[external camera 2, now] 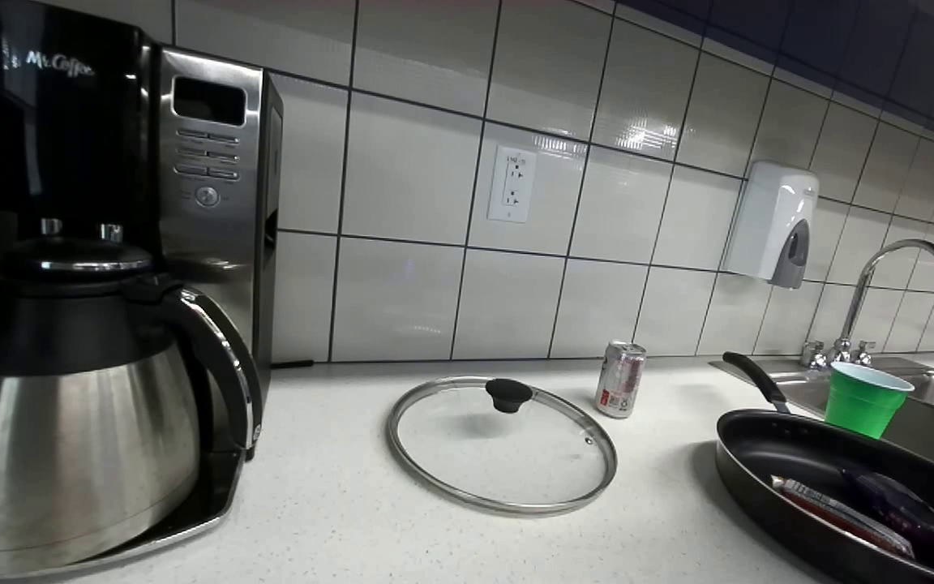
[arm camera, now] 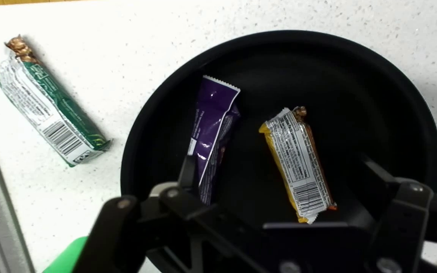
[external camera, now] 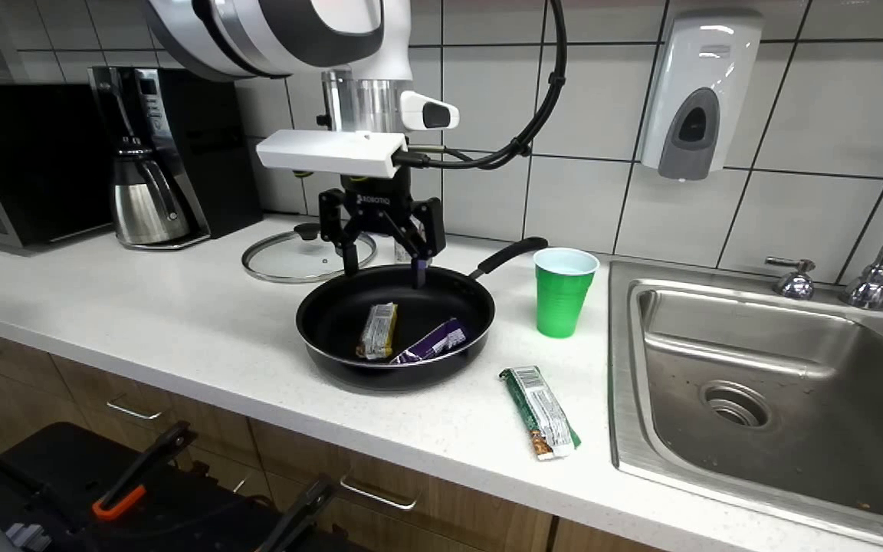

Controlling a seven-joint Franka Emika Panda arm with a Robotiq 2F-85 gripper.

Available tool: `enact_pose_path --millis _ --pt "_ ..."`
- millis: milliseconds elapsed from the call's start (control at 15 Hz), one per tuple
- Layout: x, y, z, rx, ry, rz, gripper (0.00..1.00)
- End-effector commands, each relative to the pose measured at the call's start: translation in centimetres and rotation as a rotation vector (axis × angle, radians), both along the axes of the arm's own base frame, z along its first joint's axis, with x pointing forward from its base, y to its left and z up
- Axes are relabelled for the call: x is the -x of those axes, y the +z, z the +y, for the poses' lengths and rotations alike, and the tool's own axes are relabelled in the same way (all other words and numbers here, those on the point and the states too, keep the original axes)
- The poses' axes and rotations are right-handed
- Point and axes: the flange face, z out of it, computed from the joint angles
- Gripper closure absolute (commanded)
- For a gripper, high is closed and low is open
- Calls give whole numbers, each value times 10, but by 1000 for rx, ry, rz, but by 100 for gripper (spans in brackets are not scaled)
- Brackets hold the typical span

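In an exterior view, the pincer, spread and empty, hangs at centre over the frying pan, whose sides presumably contain the yellow snack bar and purple snack bar. An exterior view shows the glass lid mid-frame, leaving the pan uncovered; the wrist view, the green snack bar upper left, outside.

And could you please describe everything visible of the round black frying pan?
The round black frying pan looks like coated metal, with a pale line along its rim and a black handle angled toward the tiled wall. It sits upright, uncovered, on the speckled white countertop. Inside lie a purple wrapped bar and a yellow and silver wrapped bar. The open black gripper hangs above; whether it touches the pan is unclear.
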Motion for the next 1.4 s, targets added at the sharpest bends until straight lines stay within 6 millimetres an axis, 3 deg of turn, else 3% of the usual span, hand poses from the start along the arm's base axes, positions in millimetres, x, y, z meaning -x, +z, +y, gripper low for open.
enact_pose_path --millis 0,267,867,1333 --pt "7 6 -6 54 50 -24 0" --pt "14 5 -27 124 138 -30 0" --pt "41 -2 -105 130 210 -166 0" --pt "51 -8 -141 65 240 -247 0"
